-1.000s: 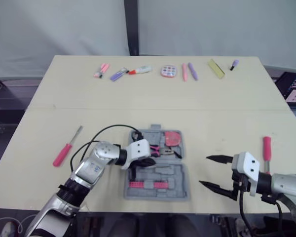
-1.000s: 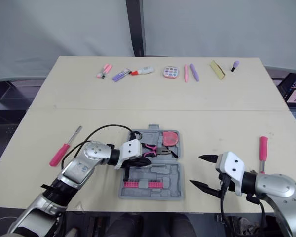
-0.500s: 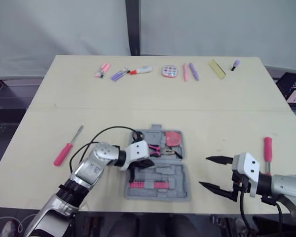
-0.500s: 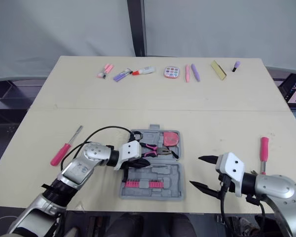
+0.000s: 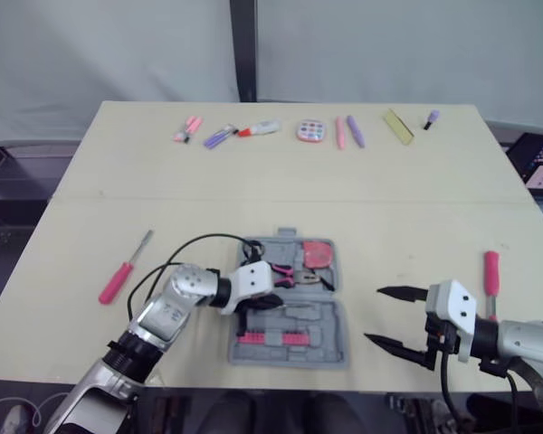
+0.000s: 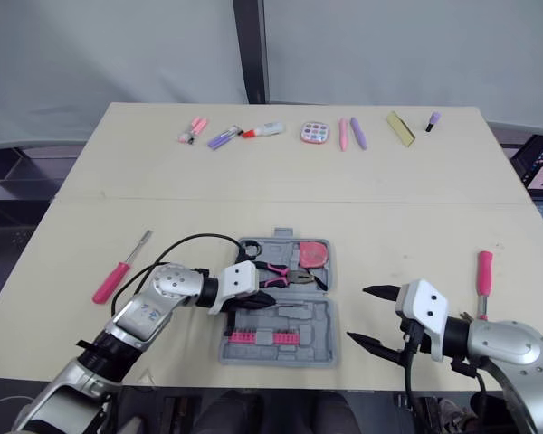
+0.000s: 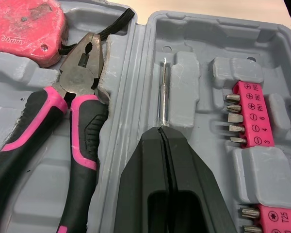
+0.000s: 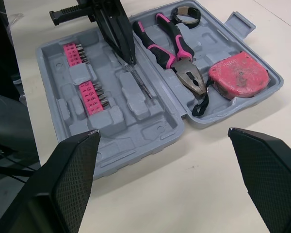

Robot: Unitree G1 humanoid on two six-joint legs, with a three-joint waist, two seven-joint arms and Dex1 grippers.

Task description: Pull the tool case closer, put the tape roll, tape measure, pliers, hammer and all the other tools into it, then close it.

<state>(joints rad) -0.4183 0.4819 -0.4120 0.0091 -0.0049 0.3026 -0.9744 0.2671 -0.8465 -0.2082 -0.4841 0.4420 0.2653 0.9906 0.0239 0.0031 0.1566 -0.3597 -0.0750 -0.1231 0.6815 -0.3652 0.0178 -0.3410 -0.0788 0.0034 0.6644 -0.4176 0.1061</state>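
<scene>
Jaws of the right gripper (image 5: 375, 315) stand wide apart over bare table (image 5: 253, 199) near the front edge, holding nothing. Those of the left gripper (image 7: 161, 131) are pressed together inside the open tool case (image 5: 330, 342), with a thin metal shaft (image 7: 162, 94) coming out from between the tips and lying in a moulded groove; it looks pinched there, on the point of being seated. The case lies flat and open close to the front edge, between the two arms, so the pulling-closer looks done. In its nearer half sit pink bit holders (image 7: 247, 114). In its farther half lie the pink-handled pliers (image 7: 80, 73), the red tape measure (image 7: 24, 24) touching their nose, and a black ring (image 8: 186, 15) by the handle ends that may be the tape roll. Well apart from the case, a red-handled screwdriver (image 5: 118, 282) lies to the left and a pink-handled tool (image 5: 490, 269) to the right. Both are probably yet to be packed, and the lid is yet to be closed. Small coloured items (image 5: 309, 131) line the far edge.
</scene>
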